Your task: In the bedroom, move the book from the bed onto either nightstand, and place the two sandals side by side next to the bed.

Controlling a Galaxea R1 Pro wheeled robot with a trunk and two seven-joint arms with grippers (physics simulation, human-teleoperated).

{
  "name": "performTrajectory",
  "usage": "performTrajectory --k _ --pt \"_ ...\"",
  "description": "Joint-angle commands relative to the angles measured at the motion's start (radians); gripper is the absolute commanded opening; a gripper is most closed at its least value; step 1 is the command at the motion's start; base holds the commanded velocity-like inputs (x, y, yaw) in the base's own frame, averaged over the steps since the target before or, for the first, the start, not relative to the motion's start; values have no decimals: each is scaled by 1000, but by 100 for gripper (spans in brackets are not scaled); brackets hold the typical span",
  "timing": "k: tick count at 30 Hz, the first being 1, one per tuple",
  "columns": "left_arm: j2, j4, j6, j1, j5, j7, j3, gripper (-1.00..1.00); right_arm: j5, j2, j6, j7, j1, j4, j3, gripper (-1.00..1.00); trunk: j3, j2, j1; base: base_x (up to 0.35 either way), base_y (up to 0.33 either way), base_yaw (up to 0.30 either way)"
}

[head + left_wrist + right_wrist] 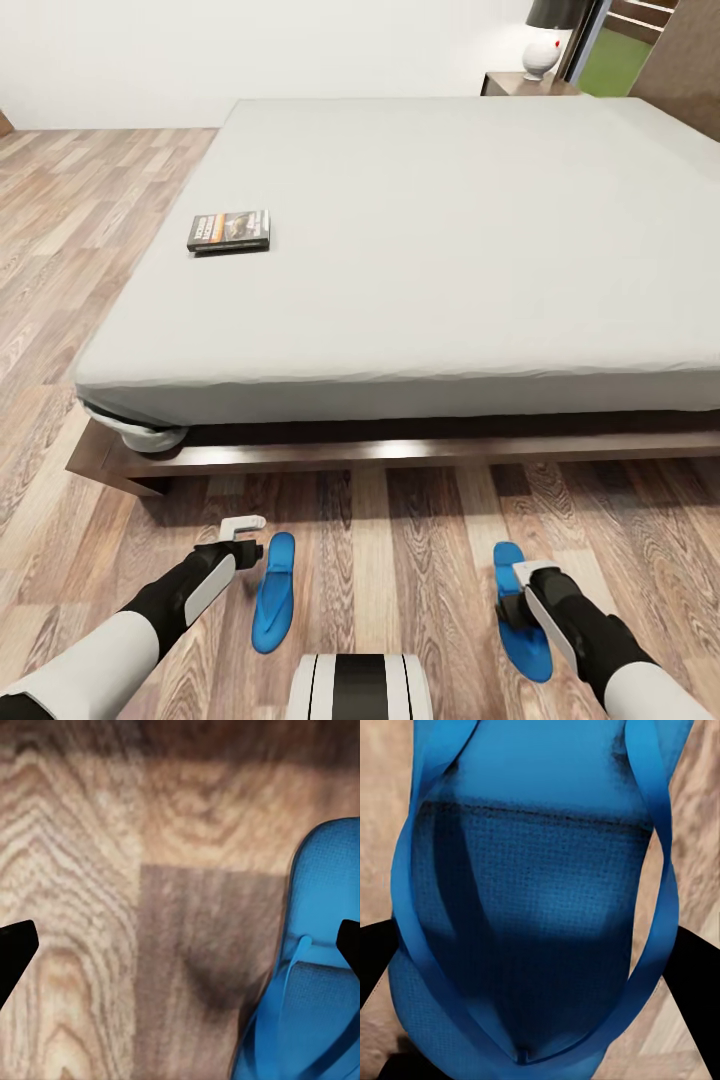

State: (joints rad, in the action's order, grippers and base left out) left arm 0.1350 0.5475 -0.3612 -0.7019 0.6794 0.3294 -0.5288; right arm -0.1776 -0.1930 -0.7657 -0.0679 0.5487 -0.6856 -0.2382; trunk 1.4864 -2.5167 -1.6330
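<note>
I have both arms low over the wood-plank floor [420, 560] at the bottom of the head frame. My right gripper [516, 600] sits directly over the right sandal [522, 625], lower right. In the right wrist picture its dark fingers [375, 960] flank the blue sole and straps, touching both sides, so I judge the jaws closed on the sandal, holding it. My left gripper [243, 545] hangs just beside the left sandal [274, 592], lower centre-left. Its wrist view shows the fingertips [15, 952] apart over bare planks, with the sandal at the right edge of that frame: open, holding nothing.

The two sandals lie well apart, both by the near long side of the bed [420, 260]. The book [229, 230] rests flat on the mattress at upper left, near the bed's edge, and a nightstand [525, 85] with a white lamp stands at the top right.

Risks as I see them: closing on the thin, flexible strap could let the sandal swing or slip out, and pressing too low would jam the fingertips into the floor. The left gripper could nudge its sandal sideways.

The book cover carries white lettering, too small to read.
</note>
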Motion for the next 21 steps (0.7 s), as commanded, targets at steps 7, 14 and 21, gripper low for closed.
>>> performTrajectory --k 7,14,21 --pt "2 9 -9 -1 9 10 -7 100 -6 -2 -7 13 2 -7 -14 -100 1 0 0 0 0 0" --pt "3 11 -16 -1 9 10 -7 100 -6 0 -4 17 2 -8 -14 -100 1 0 0 0 0 0" --pt "3 11 -16 -1 9 10 -7 100 -8 1 -3 17 2 -9 -13 -100 1 0 0 0 1 0"
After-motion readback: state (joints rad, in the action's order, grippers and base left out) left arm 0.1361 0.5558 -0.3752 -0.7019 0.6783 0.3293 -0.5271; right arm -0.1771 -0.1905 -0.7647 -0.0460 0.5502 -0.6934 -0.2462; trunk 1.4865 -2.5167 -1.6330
